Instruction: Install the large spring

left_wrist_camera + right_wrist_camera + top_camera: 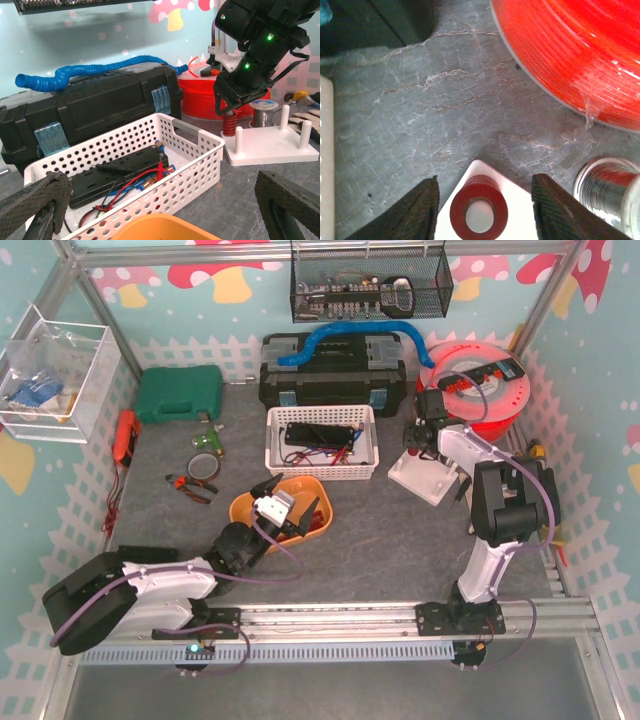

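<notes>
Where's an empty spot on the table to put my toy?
Best is the bare grey tabletop between the orange bowl and the right arm, in front of the white basket. The back row by the toolbox and red spool is crowded, and hand tools clutter the left.

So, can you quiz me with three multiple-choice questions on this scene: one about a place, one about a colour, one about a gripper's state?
1. Where is the red spring? A loose on its side; B upright on a peg of the white base plate; C lifted in the air.
2. What colour is the ribbed hose on the black toolbox? A blue; B yellow; C green.
3. The right gripper is: A shut on the spring; B out of view; C open.
Answers: B, it rings a white peg; A, plainly blue from above; C, its fingers stand apart either side of the spring.
</notes>
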Robot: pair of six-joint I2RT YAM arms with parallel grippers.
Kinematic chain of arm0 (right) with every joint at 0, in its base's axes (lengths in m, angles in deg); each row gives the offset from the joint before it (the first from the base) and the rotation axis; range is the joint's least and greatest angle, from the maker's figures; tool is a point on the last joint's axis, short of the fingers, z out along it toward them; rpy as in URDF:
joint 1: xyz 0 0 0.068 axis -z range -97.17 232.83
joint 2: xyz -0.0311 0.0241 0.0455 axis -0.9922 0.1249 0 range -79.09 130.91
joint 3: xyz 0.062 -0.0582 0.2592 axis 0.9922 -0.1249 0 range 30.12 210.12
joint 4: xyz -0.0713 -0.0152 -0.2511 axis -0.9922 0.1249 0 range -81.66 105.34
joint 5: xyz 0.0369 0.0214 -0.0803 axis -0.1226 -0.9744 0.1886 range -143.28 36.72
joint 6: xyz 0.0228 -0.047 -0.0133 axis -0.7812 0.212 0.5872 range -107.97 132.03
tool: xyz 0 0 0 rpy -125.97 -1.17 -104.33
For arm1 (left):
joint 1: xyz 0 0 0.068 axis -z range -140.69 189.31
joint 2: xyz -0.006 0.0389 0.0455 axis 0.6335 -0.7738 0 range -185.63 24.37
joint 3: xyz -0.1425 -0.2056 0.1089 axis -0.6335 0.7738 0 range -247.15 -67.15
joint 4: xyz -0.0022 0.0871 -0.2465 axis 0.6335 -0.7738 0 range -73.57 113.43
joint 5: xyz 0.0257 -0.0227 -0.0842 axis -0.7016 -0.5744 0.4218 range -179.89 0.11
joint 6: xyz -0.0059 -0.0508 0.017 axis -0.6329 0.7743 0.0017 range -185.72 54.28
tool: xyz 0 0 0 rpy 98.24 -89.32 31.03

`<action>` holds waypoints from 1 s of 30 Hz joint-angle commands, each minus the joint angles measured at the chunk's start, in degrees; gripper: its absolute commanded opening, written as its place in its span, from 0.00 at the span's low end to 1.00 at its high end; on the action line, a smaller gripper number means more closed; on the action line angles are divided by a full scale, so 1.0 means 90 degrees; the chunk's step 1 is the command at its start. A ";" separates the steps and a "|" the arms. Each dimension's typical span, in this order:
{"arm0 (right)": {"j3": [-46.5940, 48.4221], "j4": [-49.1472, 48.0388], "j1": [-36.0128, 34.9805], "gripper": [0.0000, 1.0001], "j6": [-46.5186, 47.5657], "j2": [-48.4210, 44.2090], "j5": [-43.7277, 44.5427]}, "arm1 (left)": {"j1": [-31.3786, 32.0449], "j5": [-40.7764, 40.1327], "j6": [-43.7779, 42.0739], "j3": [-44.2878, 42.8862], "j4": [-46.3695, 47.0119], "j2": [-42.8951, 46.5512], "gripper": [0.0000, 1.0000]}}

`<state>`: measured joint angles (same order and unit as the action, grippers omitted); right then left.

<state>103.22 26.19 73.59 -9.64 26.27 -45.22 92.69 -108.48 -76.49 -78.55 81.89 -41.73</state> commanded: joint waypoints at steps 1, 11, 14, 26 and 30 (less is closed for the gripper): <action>0.0226 0.0253 0.0030 0.55 -0.0064 -0.0233 0.0085 | 0.0005 0.0044 -0.0035 -0.0159 -0.0078 -0.0021 0.99; -0.0764 0.0348 -0.0374 0.73 -0.0330 -0.1987 -0.1242 | -0.0130 -0.0888 0.1657 -0.0620 -0.1140 -0.0184 0.99; -0.1319 -0.0041 -0.0885 0.79 -0.0380 -0.2522 -0.1075 | -0.0292 -0.1089 0.2533 -0.1368 -0.2975 -0.0184 0.99; -0.3399 -0.2208 -0.1845 0.89 -0.0915 -0.3687 -0.0049 | -0.0981 0.0214 0.3836 -0.3502 -0.7920 -0.0277 0.93; -0.3881 -0.2721 -0.1852 0.89 -0.1087 -0.4048 0.0136 | -0.1205 0.0985 0.4243 -0.3655 -0.8546 -0.0140 0.76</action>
<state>71.11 9.44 57.20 -16.72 -6.75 -46.97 83.62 -107.78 -43.18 -109.47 17.19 -44.18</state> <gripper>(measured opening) 0.887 0.831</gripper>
